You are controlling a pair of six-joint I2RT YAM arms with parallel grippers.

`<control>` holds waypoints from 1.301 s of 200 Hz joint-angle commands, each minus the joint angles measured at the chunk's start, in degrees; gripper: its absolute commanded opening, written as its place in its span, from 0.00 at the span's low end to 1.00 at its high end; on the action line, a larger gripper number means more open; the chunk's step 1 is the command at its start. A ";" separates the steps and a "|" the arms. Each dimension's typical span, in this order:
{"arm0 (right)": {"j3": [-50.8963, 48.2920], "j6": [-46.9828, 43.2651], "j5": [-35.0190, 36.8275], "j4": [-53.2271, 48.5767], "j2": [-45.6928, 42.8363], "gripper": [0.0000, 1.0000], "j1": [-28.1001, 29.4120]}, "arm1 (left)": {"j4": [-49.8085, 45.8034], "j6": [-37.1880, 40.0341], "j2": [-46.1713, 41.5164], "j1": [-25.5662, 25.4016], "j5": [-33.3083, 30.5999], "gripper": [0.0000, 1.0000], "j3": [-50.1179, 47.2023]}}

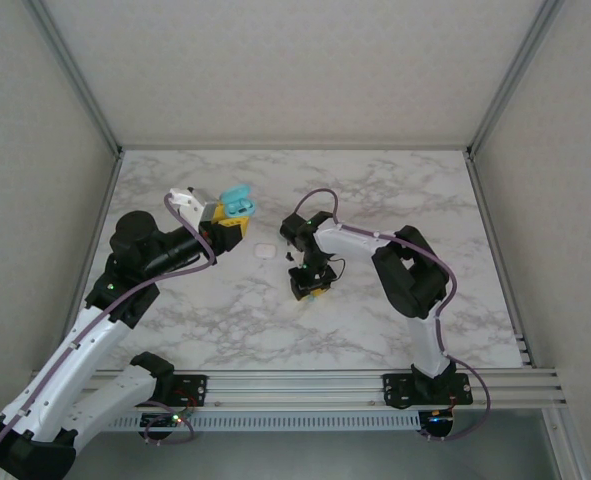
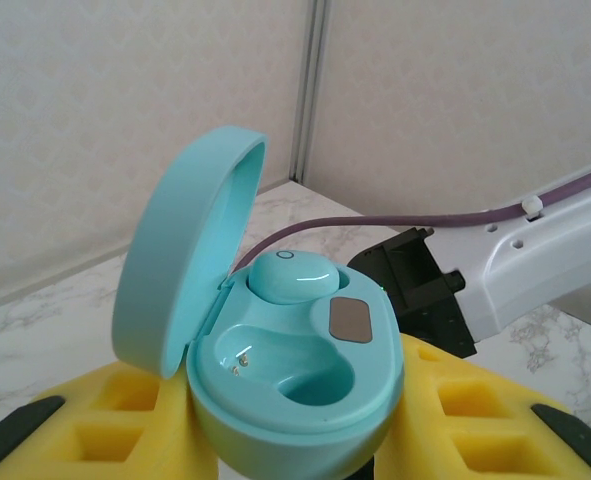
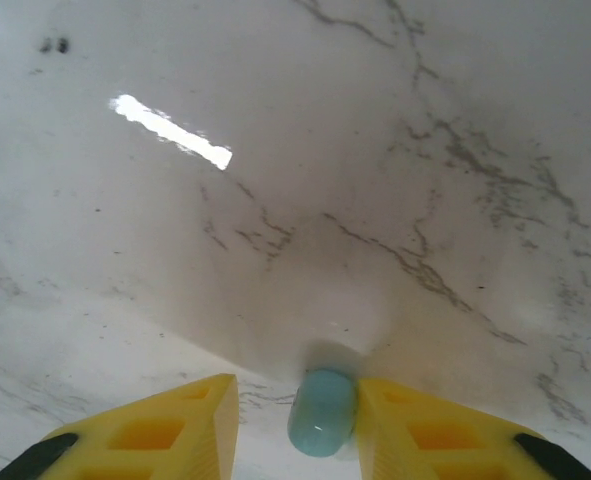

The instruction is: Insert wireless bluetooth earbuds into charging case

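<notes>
Two task items, one in hand, one not yet gripped.

1. Teal-blue rounded plastic charging case. Clamped at its base between the yellow foam fingers of the left pincer. Held clear above the white marble-patterned table, hinged lid tipped back, presumably to present the sockets upward for loading. Far socket filled by a pale teal pebble-shaped earbud; near socket empty, metal contacts showing.

2. Second small teal plastic earbud. Low at the table between the fingers of the right pincer. Touching the finger on the right of the wrist view, a gap on the other side: pincer part-open, nothing clamped yet. Resting on the marble or just off it, impossible to tell.

3. Small whitish rounded piece. Loose on the table between the two pincers; too small to identify.

Room: bare marble all round the right pincer, walls and frame posts well apart. Likely route to the empty socket up and leftward, passing near the whitish piece. Probable risk: a tiny smooth earbud slipping from foam fingers.
</notes>
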 commanded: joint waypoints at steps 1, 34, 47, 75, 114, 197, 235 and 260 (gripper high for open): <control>1.37 0.92 3.03 -2.30 1.27 0.34 0.23 | 1.95 -0.20 -0.98 -0.13 0.64 0.34 1.15; 1.05 0.73 3.03 -1.77 1.50 0.31 0.48 | 1.76 -0.13 -0.97 -0.13 0.64 0.33 1.15; 0.91 0.81 3.20 -1.80 1.36 0.28 0.49 | 1.67 -0.20 -1.02 -0.14 0.64 0.33 1.15; 0.84 1.06 3.79 -1.75 -0.42 0.24 0.43 | 1.55 -0.20 -0.97 -0.17 0.51 0.33 1.20; 1.94 1.56 4.68 -3.40 -5.96 0.22 0.02 | 2.09 -0.33 -0.02 -0.17 0.38 0.33 1.22; 3.16 10.50 -20.42 8.71 -31.71 0.21 -7.41 | 6.60 -0.64 6.25 -0.37 0.62 0.33 0.18; 6.19 17.82 -30.24 17.89 -35.47 0.21 -7.33 | 11.20 0.38 9.42 -1.94 1.18 0.32 -0.81; 8.44 20.04 -31.63 21.36 -35.19 0.22 -6.67 | 13.00 2.09 11.18 -3.23 1.61 0.32 -1.22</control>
